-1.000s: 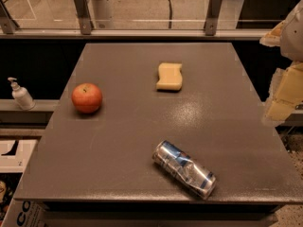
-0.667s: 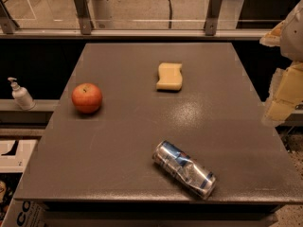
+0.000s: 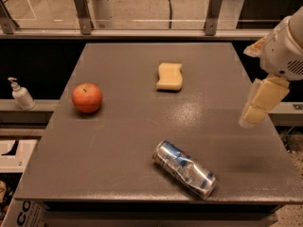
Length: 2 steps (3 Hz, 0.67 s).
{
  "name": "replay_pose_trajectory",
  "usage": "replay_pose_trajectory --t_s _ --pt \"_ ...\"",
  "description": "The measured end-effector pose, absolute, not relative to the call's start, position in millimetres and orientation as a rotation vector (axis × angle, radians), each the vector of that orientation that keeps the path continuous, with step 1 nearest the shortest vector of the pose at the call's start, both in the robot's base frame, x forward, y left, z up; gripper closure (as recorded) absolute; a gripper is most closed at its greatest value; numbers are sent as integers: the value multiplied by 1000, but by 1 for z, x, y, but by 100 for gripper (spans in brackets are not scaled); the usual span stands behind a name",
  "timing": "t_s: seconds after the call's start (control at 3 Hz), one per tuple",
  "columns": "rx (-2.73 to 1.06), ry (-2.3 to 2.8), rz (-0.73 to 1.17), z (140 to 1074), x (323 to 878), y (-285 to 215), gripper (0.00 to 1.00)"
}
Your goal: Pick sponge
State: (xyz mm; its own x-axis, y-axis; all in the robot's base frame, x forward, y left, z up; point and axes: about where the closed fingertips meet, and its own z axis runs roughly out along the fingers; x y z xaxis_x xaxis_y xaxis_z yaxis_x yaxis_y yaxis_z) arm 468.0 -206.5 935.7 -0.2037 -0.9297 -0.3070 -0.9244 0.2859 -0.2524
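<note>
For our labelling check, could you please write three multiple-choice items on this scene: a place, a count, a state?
1. Where is the sponge? A. table's far half, right of the apple B. near left corner C. off the edge
2. How many things lie on the table? A. two B. three C. five
3. How is the can? A. upright B. on its side C. on the apple
Answers: 1 A, beyond the apple, rightward; 2 B, apple, sponge, can; 3 B, its length rests on the table; the hand hangs at the right edge, apart from all.
</note>
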Motion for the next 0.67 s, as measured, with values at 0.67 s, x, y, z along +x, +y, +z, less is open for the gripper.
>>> replay_pose_trajectory --t_s 0.67 --pt "-1542 2034 157 904 534 -181 0"
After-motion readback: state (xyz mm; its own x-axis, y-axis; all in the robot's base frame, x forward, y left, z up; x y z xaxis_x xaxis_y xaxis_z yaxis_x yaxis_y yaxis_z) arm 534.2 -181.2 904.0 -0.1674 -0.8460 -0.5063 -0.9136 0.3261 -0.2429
